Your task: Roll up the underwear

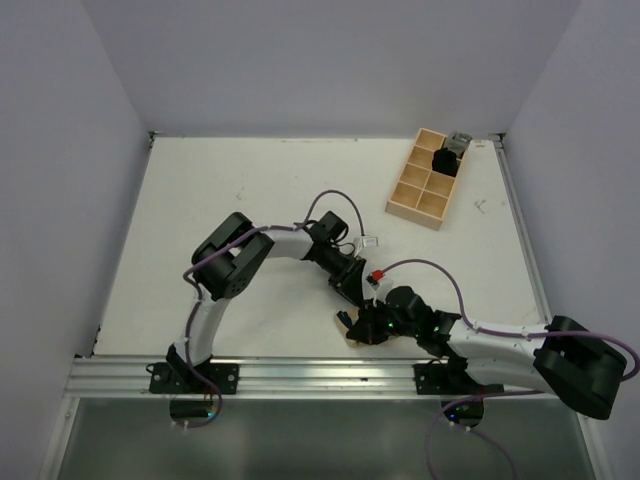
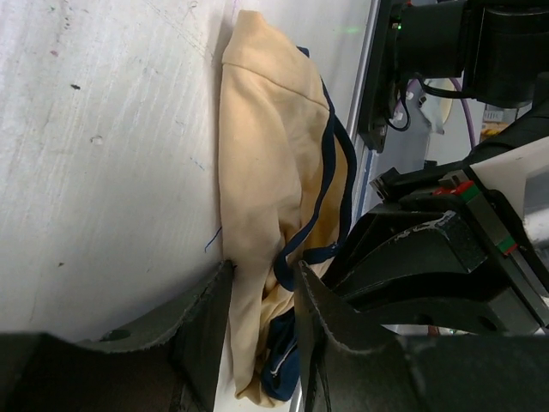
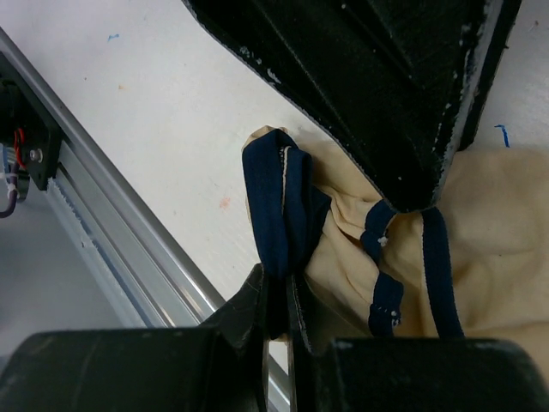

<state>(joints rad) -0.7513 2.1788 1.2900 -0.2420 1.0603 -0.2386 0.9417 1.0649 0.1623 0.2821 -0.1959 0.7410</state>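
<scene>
Right wrist view: the right pincer (image 3: pixel 276 296) is clenched on a doubled strip of the dark blue trim (image 3: pixel 274 197) at one end of the underwear (image 3: pixel 506 215), with its jaws nearly together. Left wrist view: the left pincer (image 2: pixel 262 313) stands half closed over a thick bunch of the tan cloth, which fills the gap and touches both fingers (image 2: pixel 210 318). I judge that a grasp rather than a hover. The underwear lies crumpled on the bench (image 1: pixel 200 200), close to the near edge, a little right of its middle and just beside the metal rail (image 1: pixel 300 372).

To roll well, one pincer should pin its end flat as an anchor. The other should turn its end over toward it, low over the surface, so the layers stack tightly instead of dragging. The hold on the thin strip looks weak: the trim may stretch or slip out while the cloth lags, so a deeper bite seems wiser. The two pincers are almost touching, so turning either wrist risks a knock.

Room is tight toward the rail, while toward the far edge there is open bench. The wooden tray (image 1: pixel 425 195) sits well apart at the far right corner.
</scene>
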